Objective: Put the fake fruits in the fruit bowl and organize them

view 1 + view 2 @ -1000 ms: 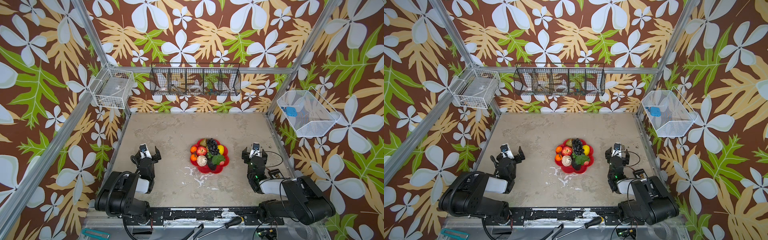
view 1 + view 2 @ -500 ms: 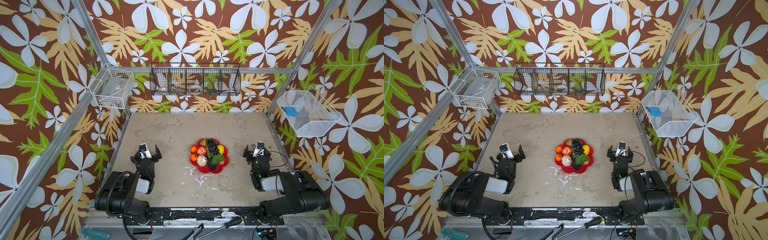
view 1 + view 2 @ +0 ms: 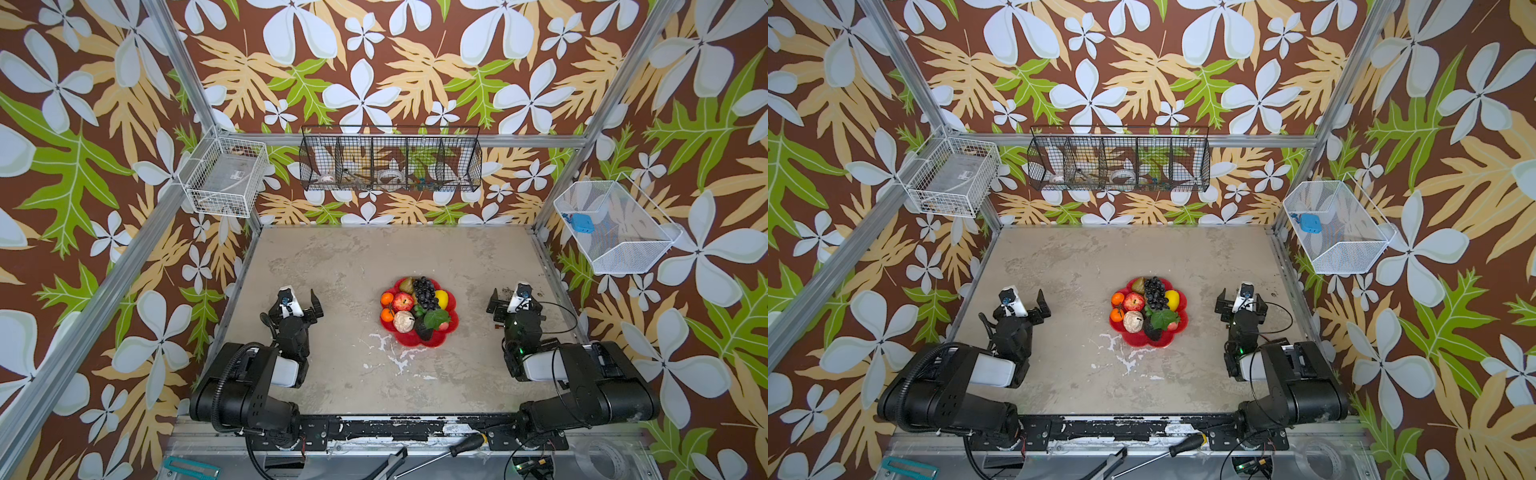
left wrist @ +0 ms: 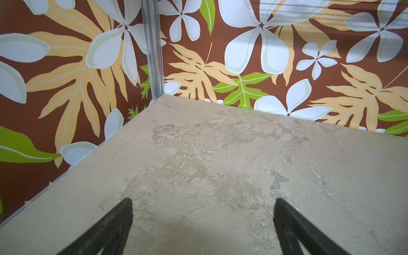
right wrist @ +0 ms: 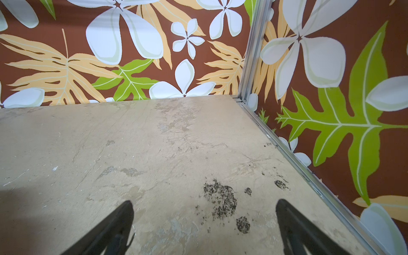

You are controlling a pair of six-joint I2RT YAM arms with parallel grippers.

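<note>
1. Fruit fills the red, flower-shaped fruit bowl (image 3: 432, 341), which sits near the middle of the table (image 3: 353, 257), between the two arms.
2. Packed inside are a red apple (image 3: 402, 301), black grapes (image 3: 424, 291), a yellow lemon (image 3: 441, 299), two oranges (image 3: 387, 298), a cream lumpy piece (image 3: 404, 321) and a pear (image 3: 406, 285).
3. No loose fruit shows on the table.
4. The left gripper (image 4: 203, 205) sits well apart from the bowl, jaws spread wide, holding nothing.
5. The right gripper (image 5: 204, 205) sits well apart on the opposite side, equally wide and empty.
6. Placing looks finished, I judge. Any next move calls only for a gentle tidy from above, without tipping neighbours.
</note>
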